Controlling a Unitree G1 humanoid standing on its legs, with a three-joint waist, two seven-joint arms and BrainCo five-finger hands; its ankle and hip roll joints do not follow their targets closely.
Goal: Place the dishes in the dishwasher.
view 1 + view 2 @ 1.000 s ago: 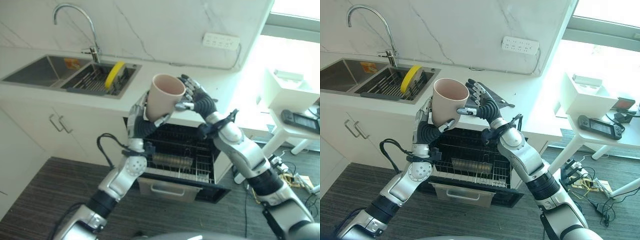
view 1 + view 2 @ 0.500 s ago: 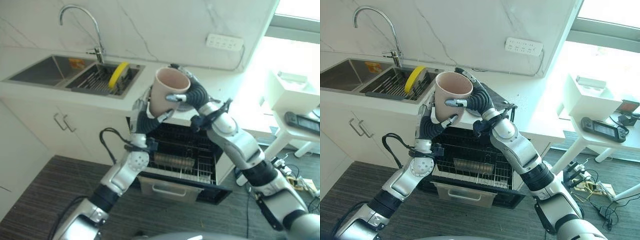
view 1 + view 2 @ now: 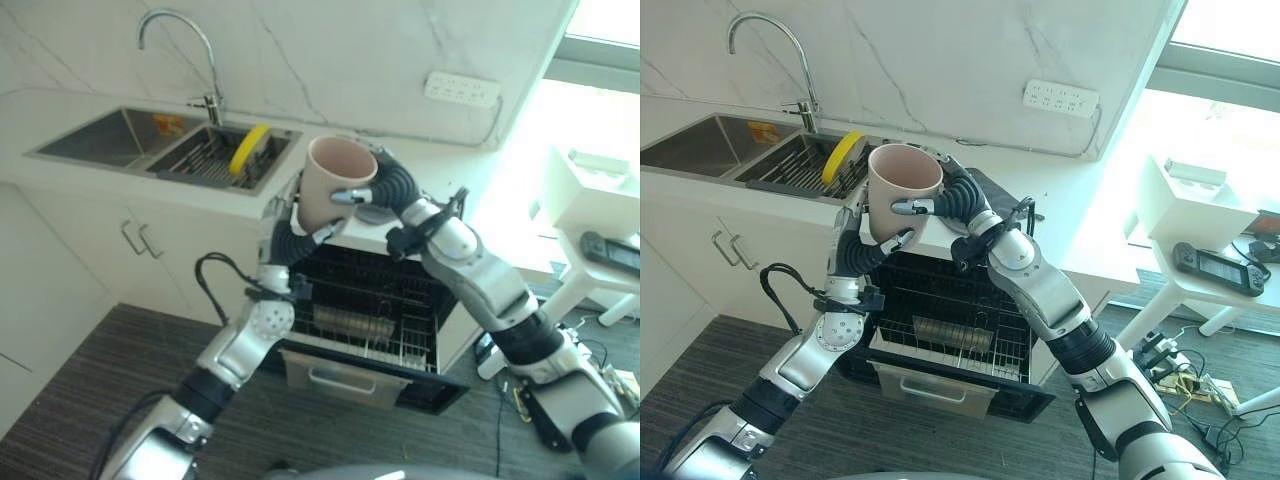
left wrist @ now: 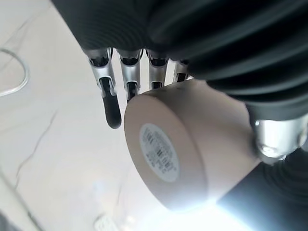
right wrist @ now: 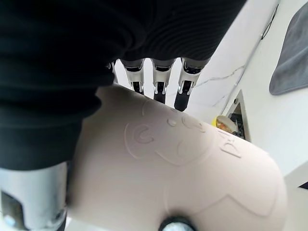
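Both hands now share the pale pink plastic cup (image 3: 334, 188), held upright in the air above the pulled-out wire rack of the open dishwasher (image 3: 958, 322): the left hand (image 3: 290, 238) cradles its lower wall with curled fingers, while the right hand (image 3: 388, 185), which a second ago stood spread just beside the cup, has wrapped round the upper wall with its thumb below the rim, so a hand-over looks under way. Farther back, a yellow plate (image 3: 847, 158) stands in the steel sink (image 3: 700, 146), which sat further left in the earlier frames because the camera turned, and it still waits for loading.
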